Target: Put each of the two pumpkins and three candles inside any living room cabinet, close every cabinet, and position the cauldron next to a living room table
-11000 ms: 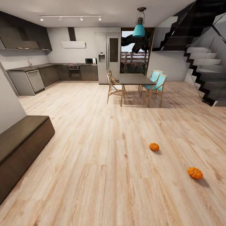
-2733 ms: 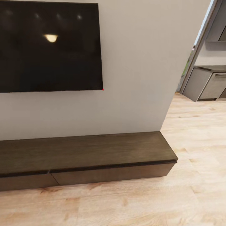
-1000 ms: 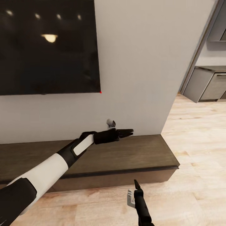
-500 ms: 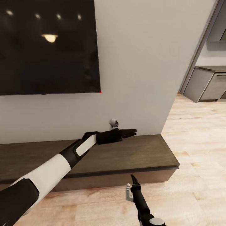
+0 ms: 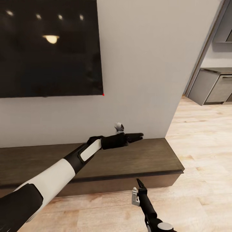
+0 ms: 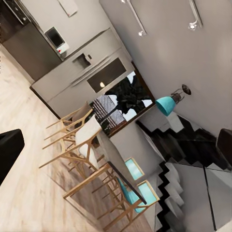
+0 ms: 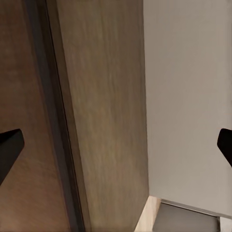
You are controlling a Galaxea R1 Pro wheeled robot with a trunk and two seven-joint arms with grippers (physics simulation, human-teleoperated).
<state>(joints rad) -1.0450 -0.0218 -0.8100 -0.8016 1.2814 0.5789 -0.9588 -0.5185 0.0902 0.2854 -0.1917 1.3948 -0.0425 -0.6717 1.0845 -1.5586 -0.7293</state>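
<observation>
Grey wall behind cabinet; left claw above its top, right claw before drawer front, both spread, empty.

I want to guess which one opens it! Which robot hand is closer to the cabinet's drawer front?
Right. The right gripper sits just before the drawer front; the left gripper hovers above the cabinet top.

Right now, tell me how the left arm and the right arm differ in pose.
The left gripper is stretched far forward above the top of the cabinet, pointing sideways toward the kitchen end; the right gripper sits low in front of the cabinet's drawer front, pointing up toward it. The left arm shows its full white and black length; of the right arm little beyond the black wrist shows. Both grippers are empty, fingers apart in their wrist views.
</observation>
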